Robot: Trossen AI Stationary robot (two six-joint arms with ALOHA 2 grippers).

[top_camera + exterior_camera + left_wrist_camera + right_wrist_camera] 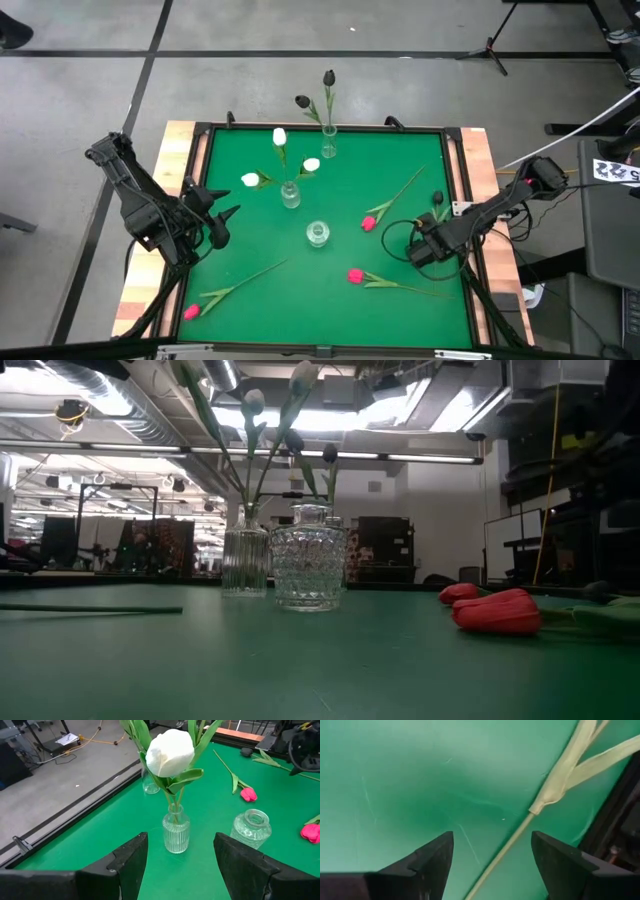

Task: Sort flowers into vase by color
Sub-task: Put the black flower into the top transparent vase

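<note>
A: Start with the bench [230,200]. What stands on it?

B: Three vases. The far vase [328,141] holds two black tulips [328,78]. The ribbed vase [290,194] nearer the middle holds three white tulips [279,137]. The squat clear vase [318,233] in front is empty. Three pink-red tulips lie loose: one [369,223] right of centre, one [355,275] toward the near right, and one [191,312] at the near left corner.

A: And the tools?

B: The right tool [490,865] is low over the mat at the right side, fingers spread wide and holding nothing; a pale stem [510,842] runs between them on the felt. The left tool [180,865] waits at the left edge, also spread and empty, facing the white bunch.

A: So which step?

B: I judge a pickup on the right (the pink-red ones and a black one being all that remain). Next it needs to close on that stem, lift, and carry it to the far vase with the black tulips.

A: Anything unclear?

B: Which flower that stem belongs to; its head is out of the wrist view. The dark thing [437,198] near the right arm is a black tulip head, most likely that stem's.
</note>
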